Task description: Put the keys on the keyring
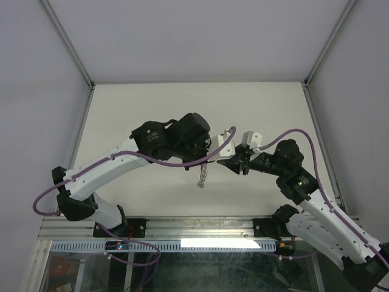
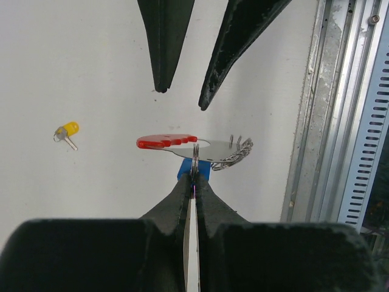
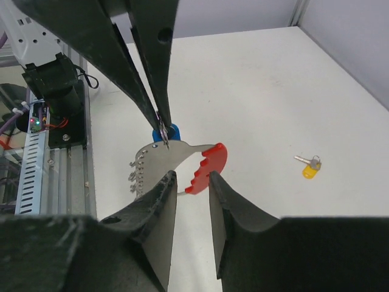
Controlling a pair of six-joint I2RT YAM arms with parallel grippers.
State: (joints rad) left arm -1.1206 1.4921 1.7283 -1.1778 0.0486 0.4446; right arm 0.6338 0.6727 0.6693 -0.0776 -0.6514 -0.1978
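Note:
My left gripper (image 2: 195,176) is shut on the silvery ring of the keyring (image 2: 209,148) and holds it above the table. The red tab (image 2: 165,142) points left and the chain (image 2: 238,155) hangs right. The blue key head (image 2: 206,169) shows just behind the ring; I cannot tell whether it hangs from the ring. My right gripper (image 3: 192,176) is open, its tips still short of the red tab (image 3: 209,165). The yellow key (image 2: 68,130) lies alone on the table, also in the right wrist view (image 3: 310,168). From above the chain (image 1: 202,176) dangles between both grippers.
The aluminium rail (image 2: 331,121) at the table's near edge runs some way from the keyring. The white table (image 1: 182,109) stretches away behind the arms, closed in by the pale walls.

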